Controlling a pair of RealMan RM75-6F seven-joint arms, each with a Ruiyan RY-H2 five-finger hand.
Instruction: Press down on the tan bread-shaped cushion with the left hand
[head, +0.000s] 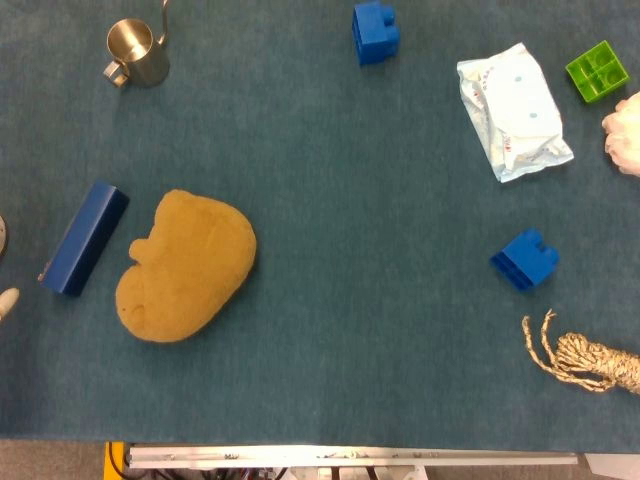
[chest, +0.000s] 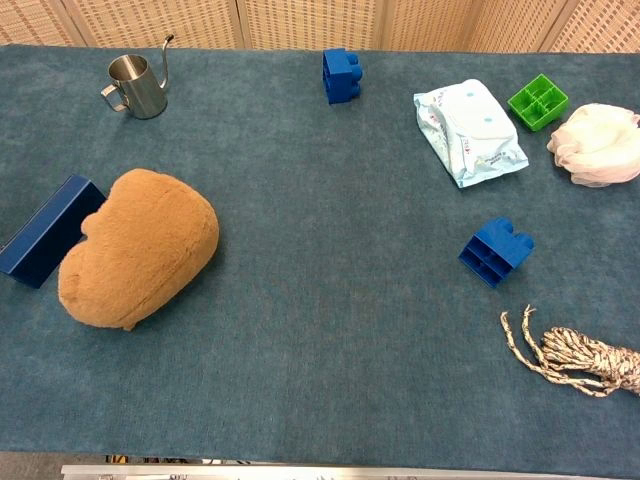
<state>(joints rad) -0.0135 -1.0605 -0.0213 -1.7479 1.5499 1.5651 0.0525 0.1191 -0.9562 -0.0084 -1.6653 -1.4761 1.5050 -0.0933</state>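
The tan bread-shaped cushion (head: 186, 264) (chest: 138, 246) lies on the left part of the blue-green table cloth, rounded and uncompressed, with nothing on top of it. At the left edge of the head view, only a pale fingertip and a grey part of my left hand (head: 6, 300) poke into the frame, well left of the cushion and apart from it. How its fingers are set is cut off. The chest view shows no hand. My right hand appears in neither view.
A dark blue box (head: 85, 238) (chest: 48, 231) lies just left of the cushion, touching or nearly so. A steel cup (head: 138, 53), two blue bricks (head: 376, 32) (head: 525, 259), a wipes pack (head: 512, 110), a green brick (head: 597, 71), a white puff (chest: 598, 143) and rope (head: 585, 358) lie elsewhere.
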